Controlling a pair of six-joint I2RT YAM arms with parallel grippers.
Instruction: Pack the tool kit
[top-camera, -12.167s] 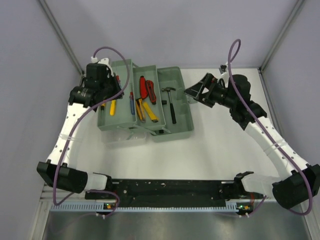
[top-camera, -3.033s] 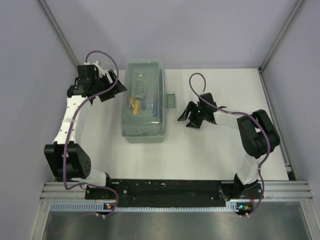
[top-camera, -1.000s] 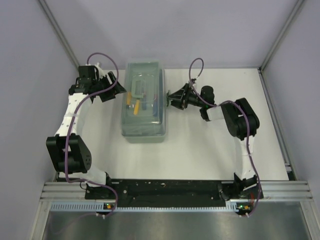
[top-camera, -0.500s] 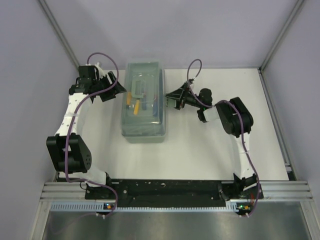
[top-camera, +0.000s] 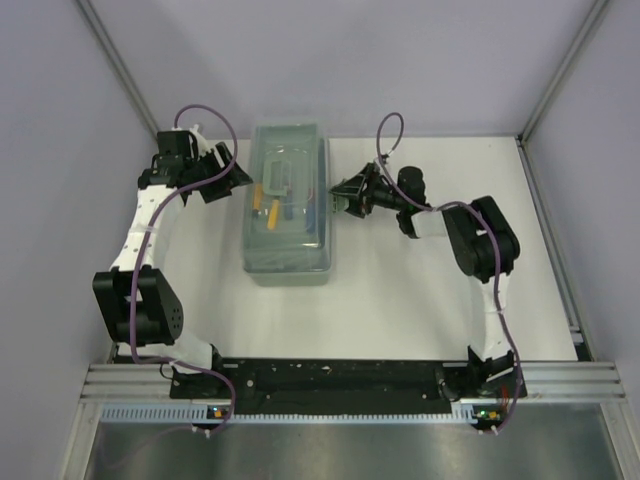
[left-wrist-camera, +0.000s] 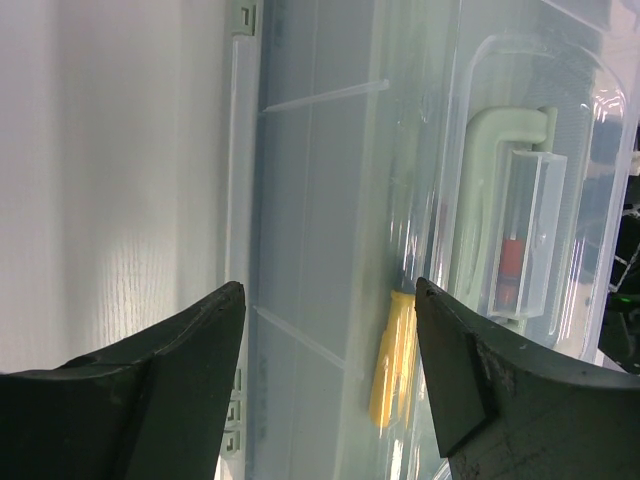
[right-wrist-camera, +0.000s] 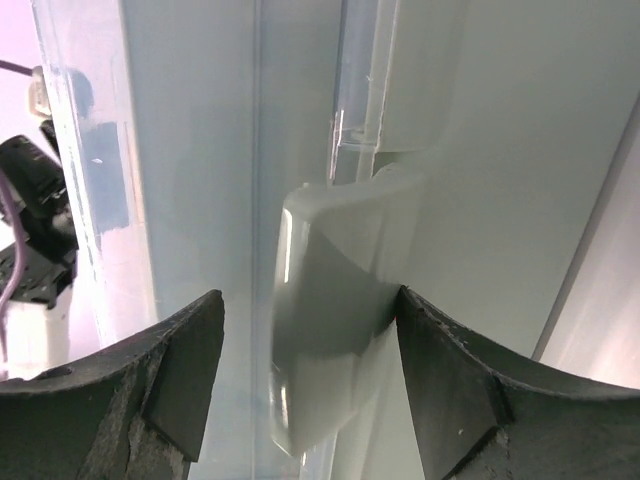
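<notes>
The tool kit (top-camera: 288, 240) is a pale green box that lies shut on the white table, with tools showing through its clear lid (left-wrist-camera: 330, 180). A yellow tool handle (left-wrist-camera: 392, 360) and the lid's carry handle (left-wrist-camera: 488, 230) appear in the left wrist view. My left gripper (top-camera: 232, 182) (left-wrist-camera: 328, 290) stands open at the box's left side, holding nothing. My right gripper (top-camera: 340, 197) (right-wrist-camera: 308, 296) is open at the box's right side. The green latch (right-wrist-camera: 330, 350) sits between its fingers; the right finger (right-wrist-camera: 440, 380) touches the latch's edge, the left one is apart from it.
Grey walls enclose the table on the left, back and right. A black rail (top-camera: 340, 380) carrying both arm bases runs along the near edge. Purple cables (top-camera: 385, 135) loop above each wrist. White table (top-camera: 430, 300) lies right of and in front of the box.
The right forearm has moved down and across, bringing its gripper to the latch. The left arm has also moved down and across, and the box has gone from open to shut.
</notes>
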